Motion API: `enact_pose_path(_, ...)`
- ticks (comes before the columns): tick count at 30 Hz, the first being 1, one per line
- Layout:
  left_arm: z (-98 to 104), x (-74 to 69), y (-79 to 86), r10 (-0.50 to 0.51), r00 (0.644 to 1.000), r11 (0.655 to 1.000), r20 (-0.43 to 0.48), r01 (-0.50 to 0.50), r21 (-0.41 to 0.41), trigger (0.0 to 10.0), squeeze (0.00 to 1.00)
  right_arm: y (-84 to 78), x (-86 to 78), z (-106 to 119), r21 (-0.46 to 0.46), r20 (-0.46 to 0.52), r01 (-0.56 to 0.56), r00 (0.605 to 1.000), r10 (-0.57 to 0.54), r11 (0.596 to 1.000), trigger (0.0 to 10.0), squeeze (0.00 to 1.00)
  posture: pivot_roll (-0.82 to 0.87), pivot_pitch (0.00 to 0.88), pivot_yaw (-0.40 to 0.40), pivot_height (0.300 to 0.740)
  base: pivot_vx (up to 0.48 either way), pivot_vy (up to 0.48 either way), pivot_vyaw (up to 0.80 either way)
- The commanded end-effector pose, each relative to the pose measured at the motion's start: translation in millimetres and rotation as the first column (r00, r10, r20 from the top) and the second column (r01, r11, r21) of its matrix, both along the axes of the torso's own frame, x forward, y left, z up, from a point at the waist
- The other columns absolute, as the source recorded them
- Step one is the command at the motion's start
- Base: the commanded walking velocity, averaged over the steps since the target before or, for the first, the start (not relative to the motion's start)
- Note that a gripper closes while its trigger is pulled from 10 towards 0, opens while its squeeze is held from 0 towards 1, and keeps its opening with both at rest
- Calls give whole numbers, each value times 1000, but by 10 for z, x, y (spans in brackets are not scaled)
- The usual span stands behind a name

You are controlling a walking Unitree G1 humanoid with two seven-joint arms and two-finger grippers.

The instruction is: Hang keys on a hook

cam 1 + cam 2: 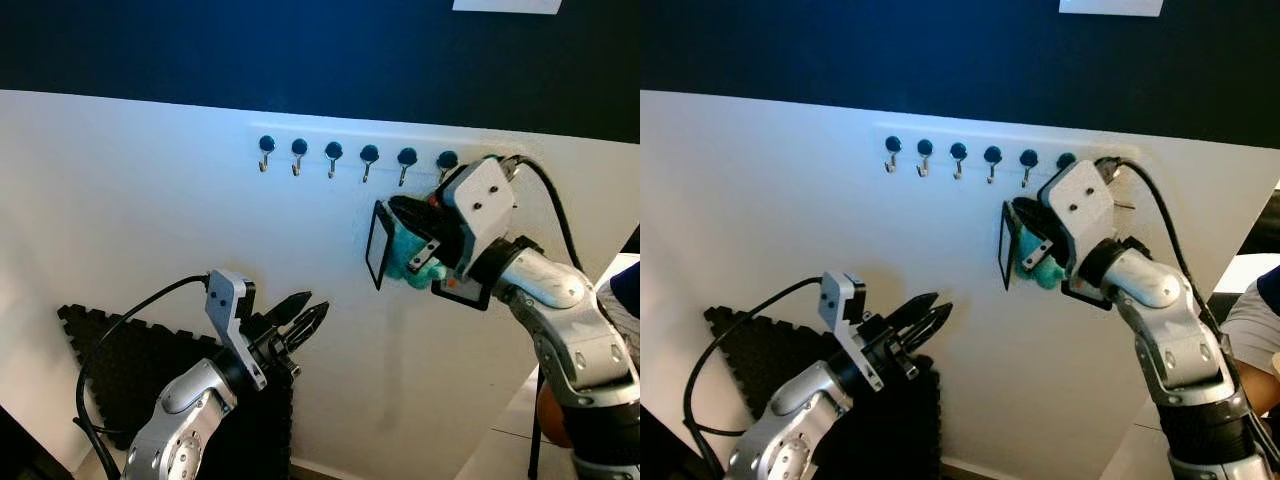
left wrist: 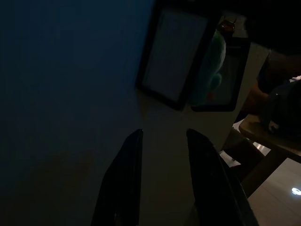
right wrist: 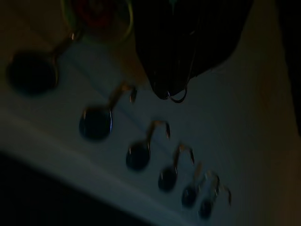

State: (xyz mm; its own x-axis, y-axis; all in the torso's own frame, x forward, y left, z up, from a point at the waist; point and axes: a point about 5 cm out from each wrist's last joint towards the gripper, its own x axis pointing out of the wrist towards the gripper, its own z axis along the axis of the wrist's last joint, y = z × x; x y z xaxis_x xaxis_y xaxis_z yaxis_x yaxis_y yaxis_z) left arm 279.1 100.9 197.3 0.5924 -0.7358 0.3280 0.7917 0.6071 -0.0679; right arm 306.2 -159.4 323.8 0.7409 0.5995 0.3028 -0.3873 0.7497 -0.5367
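White wall panel (image 1: 150,200) under a dark band, carrying a row of hooks (image 1: 350,158). Right gripper (image 1: 410,215) raised just below the row's end, clamped on the keys (image 1: 400,250) — teal charm and black-framed tag hang beneath its fingers. Ring (image 3: 176,96) sits beside the nearest hook, apparently not yet over it; wrist view is dim. Risk: ring misses the tip, keys drop on release. Left gripper (image 1: 305,322) idle, fingers apart.
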Motion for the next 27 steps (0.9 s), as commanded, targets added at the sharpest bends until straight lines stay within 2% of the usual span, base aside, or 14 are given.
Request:
enact_pose_path(1,77,-15,-24,-15,999,1000,29,15,-10,10000,0,24,-52,81,18,40,-35,999,34,999,10000,0,7,117,10,740,0,0,0)
enact_pose_path(5,188,0,-61,-11,998,999,67,14,-35,10000,0,24,-78,167,44,87,-42,996,38,998,10000,0,7,115,12,740,0,0,0)
enact_pose_path(9,198,5,-58,-13,997,999,71,16,-36,10000,0,-8,-74,198,51,98,-17,995,12,999,10000,0,6,115,15,740,0,0,0)
enact_pose_path(27,151,-13,-51,-25,998,1000,55,26,-17,10000,0,-214,-37,157,33,56,99,993,-100,995,10000,0,2,110,18,740,0,0,0)
